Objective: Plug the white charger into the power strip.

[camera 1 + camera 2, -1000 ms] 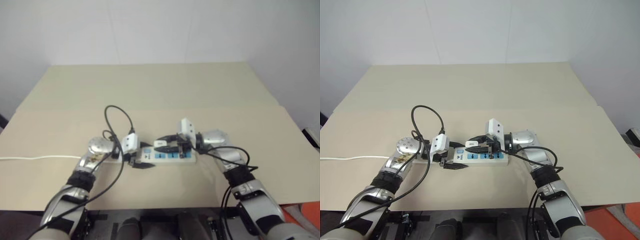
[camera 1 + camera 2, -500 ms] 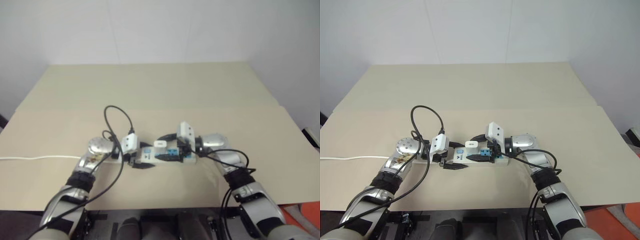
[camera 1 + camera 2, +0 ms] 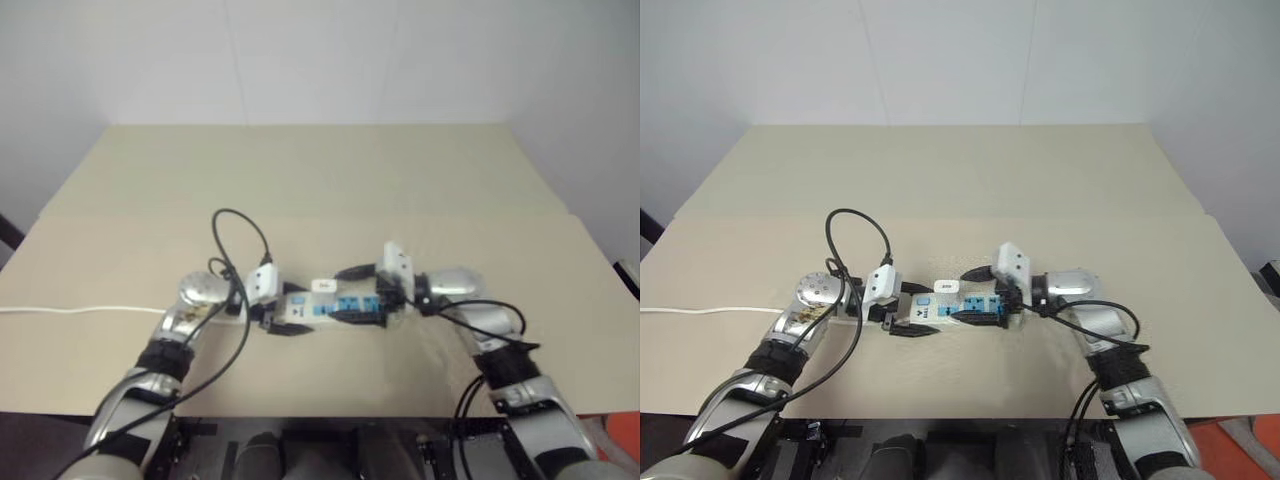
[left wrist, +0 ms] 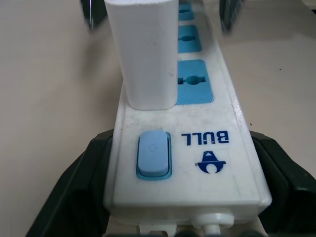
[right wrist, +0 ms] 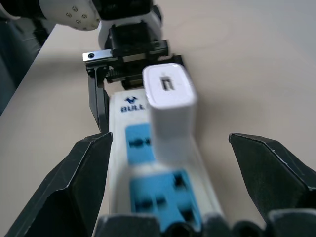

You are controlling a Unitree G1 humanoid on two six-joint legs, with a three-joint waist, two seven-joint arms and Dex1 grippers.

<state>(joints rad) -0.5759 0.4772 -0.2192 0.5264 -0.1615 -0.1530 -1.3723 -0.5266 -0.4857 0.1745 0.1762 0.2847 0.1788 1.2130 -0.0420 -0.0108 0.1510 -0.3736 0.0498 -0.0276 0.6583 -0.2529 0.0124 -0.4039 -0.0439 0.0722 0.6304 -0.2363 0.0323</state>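
Lettering "BULL" marks the power strip [image 4: 217, 148] beside its blue switch [image 4: 154, 154]. White charger [image 5: 170, 106] stands plugged in upright. Left gripper [image 4: 187, 197] apparently clasps the switch end, contact unclear. Right gripper [image 5: 173, 163] straddles the far end, fingers [image 5: 84, 182] spread, apart from the charger. Table [image 3: 300, 180] carries a thin cord [image 3: 70, 310] leftward.

One power strip [image 3: 958, 311] lies on one tan table [image 3: 940, 180]; on the strip stand one white charger [image 3: 947, 286] and one blue switch [image 4: 153, 154] at the strip's end; beside the charger, three blue socket faces [image 4: 193, 88] show on the strip; two grippers [image 3: 904, 314] [image 3: 982, 292] sit at the strip's two ends; one thin white cord [image 3: 700, 310] runs off from the strip across the table.
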